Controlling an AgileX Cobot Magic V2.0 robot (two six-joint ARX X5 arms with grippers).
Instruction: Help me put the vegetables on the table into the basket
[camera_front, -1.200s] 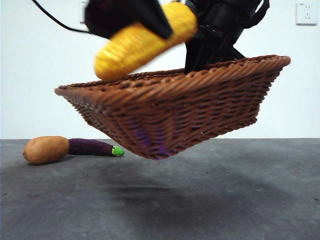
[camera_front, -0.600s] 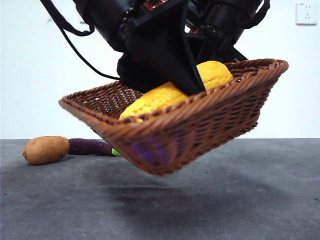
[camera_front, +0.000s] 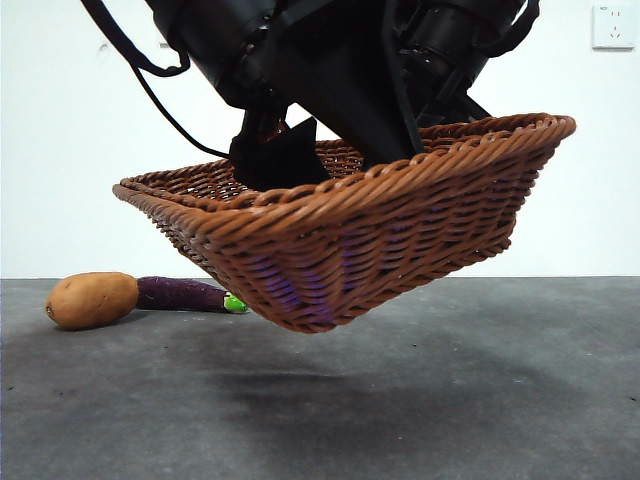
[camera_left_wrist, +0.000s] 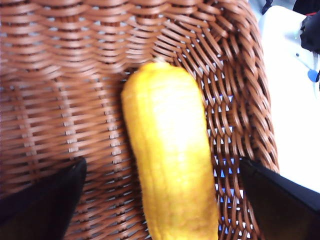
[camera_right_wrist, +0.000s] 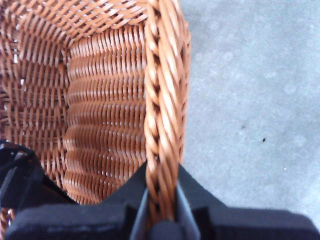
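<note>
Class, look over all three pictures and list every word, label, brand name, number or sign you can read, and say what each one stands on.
No readable text in any view.
The basket, yellow vegetable, potato and eggplant carry no labels.
The wall socket has a tiny mark, too small to read.
The blue spot on the white surface is too blurred to read.

lab | bare white wall | wall socket | grey table
</note>
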